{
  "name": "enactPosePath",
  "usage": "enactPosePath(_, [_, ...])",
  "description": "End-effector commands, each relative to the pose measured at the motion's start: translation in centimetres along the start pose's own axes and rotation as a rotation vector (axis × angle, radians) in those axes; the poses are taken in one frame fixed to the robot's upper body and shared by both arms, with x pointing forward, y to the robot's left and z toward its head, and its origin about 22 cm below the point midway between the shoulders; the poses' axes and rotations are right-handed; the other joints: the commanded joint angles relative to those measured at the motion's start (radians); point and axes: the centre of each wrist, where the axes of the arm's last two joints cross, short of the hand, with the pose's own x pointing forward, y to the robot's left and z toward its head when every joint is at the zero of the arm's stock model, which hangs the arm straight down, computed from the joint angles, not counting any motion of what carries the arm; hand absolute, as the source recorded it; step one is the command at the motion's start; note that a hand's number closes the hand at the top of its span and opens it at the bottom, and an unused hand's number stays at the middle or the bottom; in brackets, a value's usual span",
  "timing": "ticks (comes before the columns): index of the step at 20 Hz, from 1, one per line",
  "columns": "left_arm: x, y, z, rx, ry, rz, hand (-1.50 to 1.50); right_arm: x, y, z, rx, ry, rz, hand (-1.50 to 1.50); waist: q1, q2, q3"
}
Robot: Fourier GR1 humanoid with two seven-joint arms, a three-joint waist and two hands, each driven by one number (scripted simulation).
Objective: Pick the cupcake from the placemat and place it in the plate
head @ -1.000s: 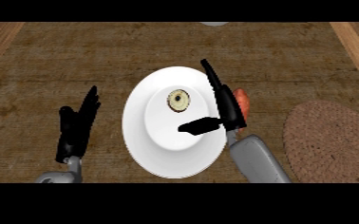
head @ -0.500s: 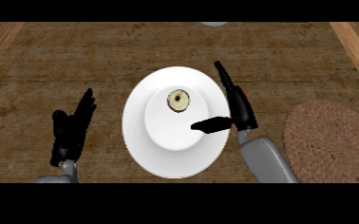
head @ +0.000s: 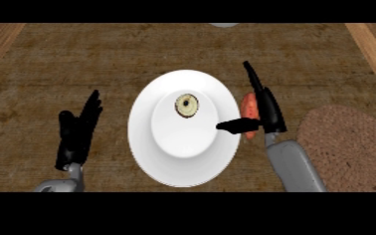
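The cupcake [head: 186,105], pale with a dark centre, stands in the white plate [head: 158,159], a little above the plate's middle. My right hand [head: 266,110] is just right of the plate, open, fingers straight and pointing away, thumb reaching left over the plate's rim. It does not touch the cupcake. The round brown placemat [head: 343,144] lies at the right edge with nothing on the part that shows. My left hand [head: 77,132] rests open at the lower left, fingers up.
A small orange-red object [head: 249,107] lies on the counter between the plate's right rim and my right hand, partly hidden by it. A pale object [head: 224,25] peeks in at the top edge. Lighter wood strips run along the counter's far corners.
My right hand has drawn back to the right, off the plate and away from the cupcake. The cupcake has stayed in the plate. The left hand has stayed about where it was.
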Motion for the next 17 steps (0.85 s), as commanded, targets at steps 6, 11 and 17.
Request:
enactPosePath(6, [0.0, -1.8, -0.3, 0.009, -0.008, -0.008, 0.0, -2.9, -5.1, 0.4, -0.101, 0.015, -0.005, -1.5, -0.002, 0.0, 0.0])
enactPosePath(11, [0.4, 0.6, 0.7, 0.01, -0.003, 0.005, 0.0, -2.6, -3.7, 0.2, -0.115, 0.041, 0.017, -1.5, 0.001, 0.0, 0.0])
enactPosePath(17, [0.4, -0.1, 0.7, 0.018, -0.006, -0.003, 0.0, -5.4, -7.2, 1.8, -0.138, 0.071, 0.065, -1.5, 0.0, 0.0, 0.0])
